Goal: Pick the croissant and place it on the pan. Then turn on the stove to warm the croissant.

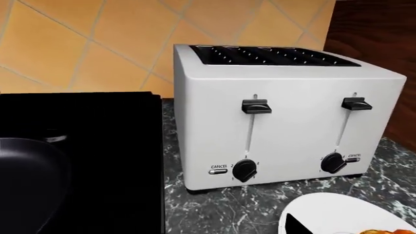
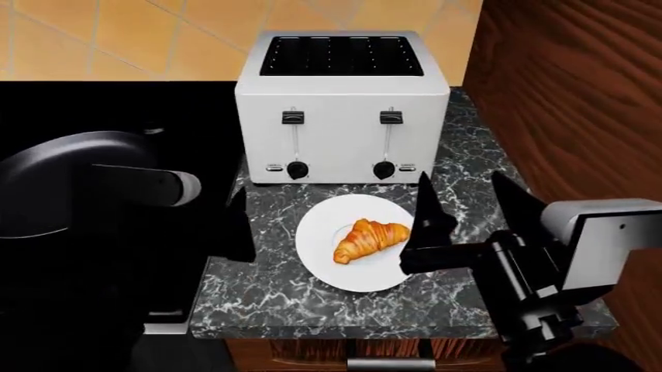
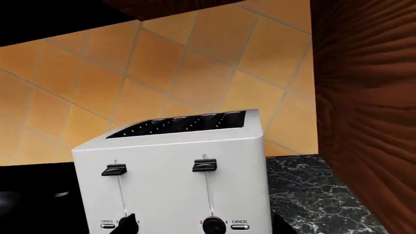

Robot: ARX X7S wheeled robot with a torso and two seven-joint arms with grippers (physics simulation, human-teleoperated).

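Golden and ridged, the crescent croissant (image 2: 370, 239) lies on a smooth round white plate (image 2: 322, 263) atop the veined grey marble counter (image 2: 466, 306), just to the left of the right gripper (image 2: 463, 203), whose two pointed black fingers stand spread and empty. Beyond the plate stands a boxy white toaster (image 2: 342, 108) with black levers. The left gripper (image 2: 239, 225) hangs just off the plate's other side; its state I cannot tell. Past it, the round black pan (image 2: 62, 182) sits on the glossy black stove (image 2: 197, 105).
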